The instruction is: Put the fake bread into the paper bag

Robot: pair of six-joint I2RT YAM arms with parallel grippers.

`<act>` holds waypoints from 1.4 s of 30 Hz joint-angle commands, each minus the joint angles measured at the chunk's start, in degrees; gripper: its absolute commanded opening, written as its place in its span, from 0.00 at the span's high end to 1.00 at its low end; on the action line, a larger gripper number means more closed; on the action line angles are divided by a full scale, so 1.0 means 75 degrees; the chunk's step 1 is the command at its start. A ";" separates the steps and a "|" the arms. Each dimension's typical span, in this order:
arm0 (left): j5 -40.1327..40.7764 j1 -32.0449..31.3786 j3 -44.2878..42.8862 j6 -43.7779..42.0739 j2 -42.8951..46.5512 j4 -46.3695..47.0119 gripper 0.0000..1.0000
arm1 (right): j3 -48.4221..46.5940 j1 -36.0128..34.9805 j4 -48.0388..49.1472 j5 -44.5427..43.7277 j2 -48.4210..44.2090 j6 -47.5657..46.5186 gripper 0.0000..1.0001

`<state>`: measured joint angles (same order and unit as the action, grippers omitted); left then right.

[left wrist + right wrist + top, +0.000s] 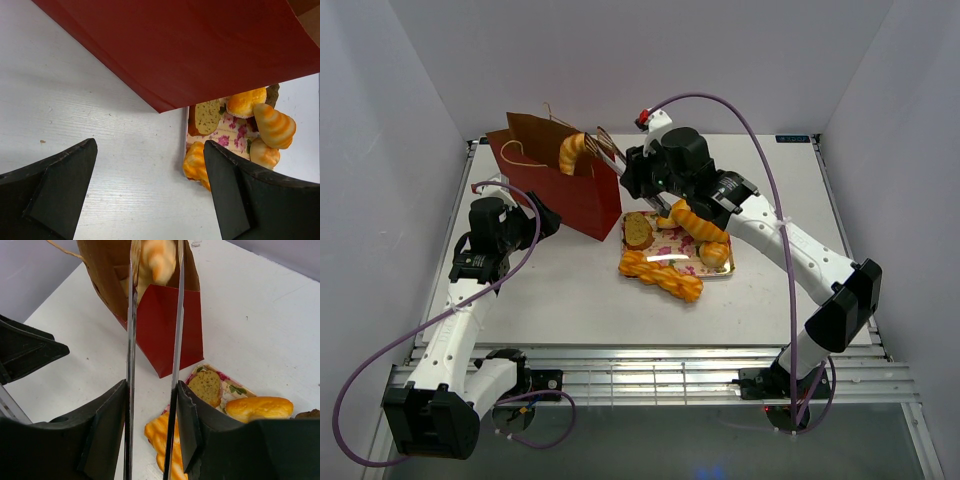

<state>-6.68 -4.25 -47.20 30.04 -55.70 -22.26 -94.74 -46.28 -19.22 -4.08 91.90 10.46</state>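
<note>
The dark red paper bag [570,190] stands open at the back left of the table. My right gripper [152,387] is shut on a pair of metal tongs [131,330]. The tongs' tips reach over the bag's mouth with a golden croissant [573,152] between them. Whether the tips still pinch it I cannot tell. More fake bread lies on the pink floral tray [667,246]: a toast slice [639,231], a twisted loaf [663,276], a long roll [695,222] and a round roll [716,254]. My left gripper [150,165] hangs open over bare table beside the bag's [190,50] lower edge.
The tray [235,132] sits just right of the bag, touching distance from its corner. White walls close in on three sides. The left arm's cable [380,360] loops off the table's near left edge.
</note>
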 commanded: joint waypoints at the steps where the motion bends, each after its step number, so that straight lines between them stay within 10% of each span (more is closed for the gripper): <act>1: -0.0106 -0.0019 0.0047 0.0026 0.0068 0.0050 0.02 | -0.0423 -0.0005 0.0454 -0.0031 -0.0042 -0.0105 0.52; 18: -0.0188 -0.0031 0.0059 0.0014 0.0068 0.0074 0.02 | -0.0283 0.0007 0.0278 -0.0359 -0.0522 -0.0211 0.48; 42: -0.0059 -0.0031 0.0082 0.0002 -0.0014 0.0062 0.02 | 0.3631 0.0183 0.0173 -0.2104 -0.3697 0.0012 0.46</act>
<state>-7.07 -4.25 -47.20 30.04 -55.99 -22.26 -69.28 -45.21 -19.99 -16.05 67.90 10.11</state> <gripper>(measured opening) 0.979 0.537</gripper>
